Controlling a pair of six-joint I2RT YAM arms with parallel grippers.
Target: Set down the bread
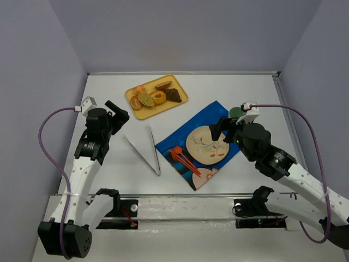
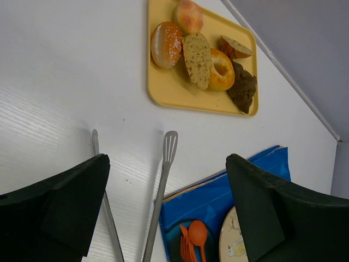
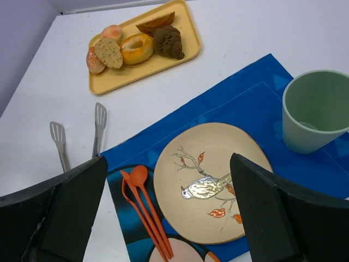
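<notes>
The bread [image 1: 145, 99] is a flat speckled tan slice lying on the yellow tray [image 1: 136, 113] at the back, leaning against a golden ring doughnut [image 1: 158, 97]. It also shows in the left wrist view as the bread [image 2: 197, 60] and in the right wrist view as the bread [image 3: 109, 52]. My left gripper [image 1: 121, 117] hangs open and empty, short of the tray's near edge, above the metal tongs [image 2: 161, 188]. My right gripper [image 1: 221, 131] is open and empty over the beige bird plate [image 3: 210, 180].
On the tray also lie a sesame bun [image 2: 166, 45], a pale roll [image 2: 188, 15], a dark brown chunk [image 2: 242, 87] and a crust wedge [image 2: 235, 48]. A blue placemat [image 1: 185, 131] carries the plate, orange cutlery [image 3: 143, 210] and a green cup [image 3: 316, 109].
</notes>
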